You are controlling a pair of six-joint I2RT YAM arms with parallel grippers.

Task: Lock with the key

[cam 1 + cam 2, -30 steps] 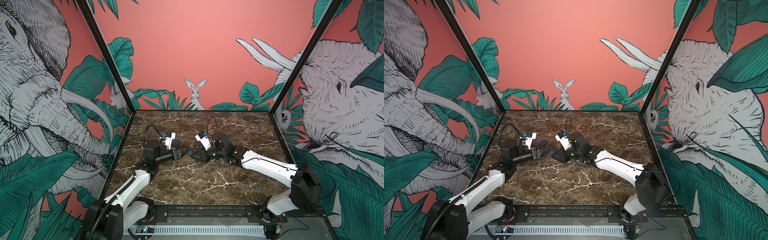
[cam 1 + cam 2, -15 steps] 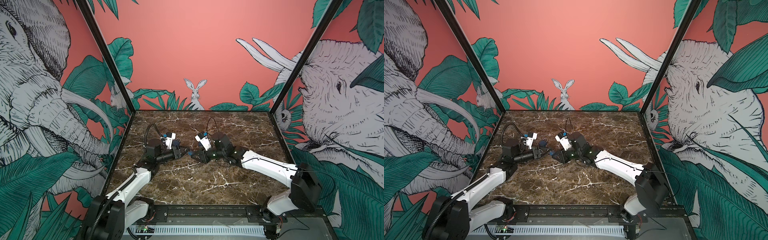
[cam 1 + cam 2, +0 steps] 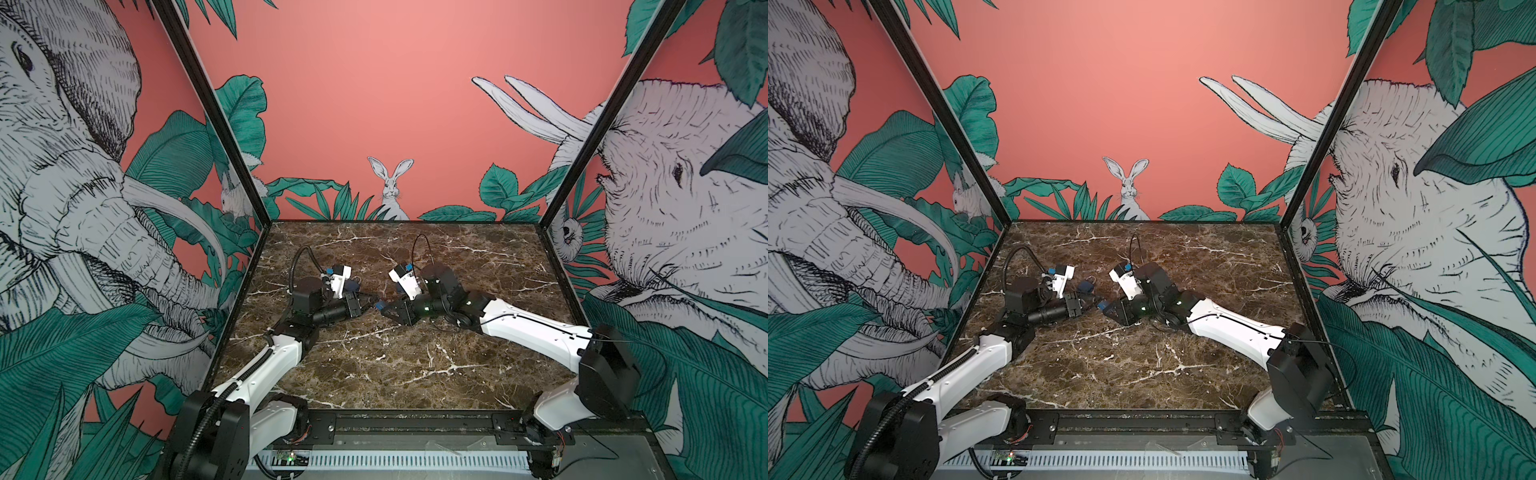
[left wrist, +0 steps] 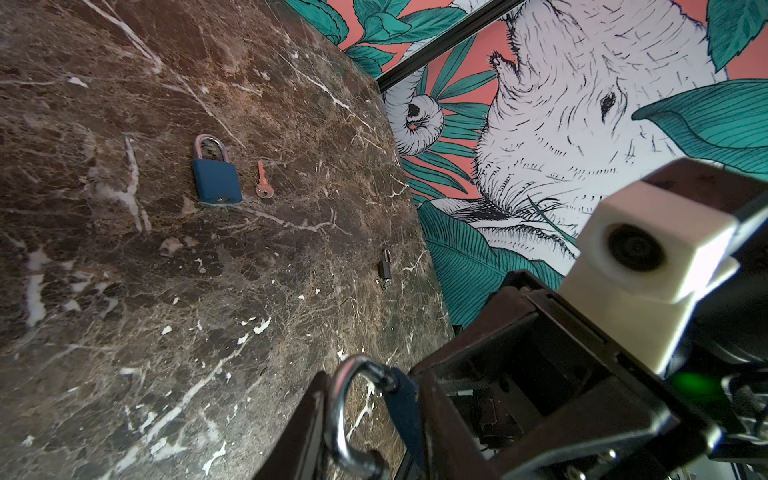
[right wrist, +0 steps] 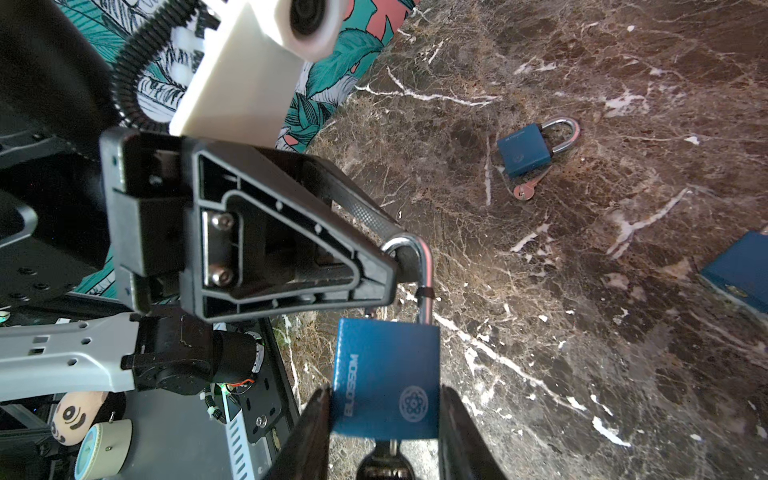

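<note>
Right claw (image 5: pixel 385 419) was clenched on the narrow sides of the blue padlock (image 5: pixel 386 365), above the middle of the table (image 3: pixel 415 365). Left claw (image 5: pixel 395 253) straddled the shackle (image 5: pixel 426 270); whether it gripped could not be told. In both top views the shackle pointed to nine o'clock, with the key (image 5: pixel 386 457) seated at the three-o'clock end. Hard metal, probably dense, paint likely slick: the body seemed the surest hold, the small key fiddly. "BLOSSOM" ran along its face.

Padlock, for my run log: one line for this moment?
right gripper: holds padlock | key: in padlock | left gripper: around shackle
</note>
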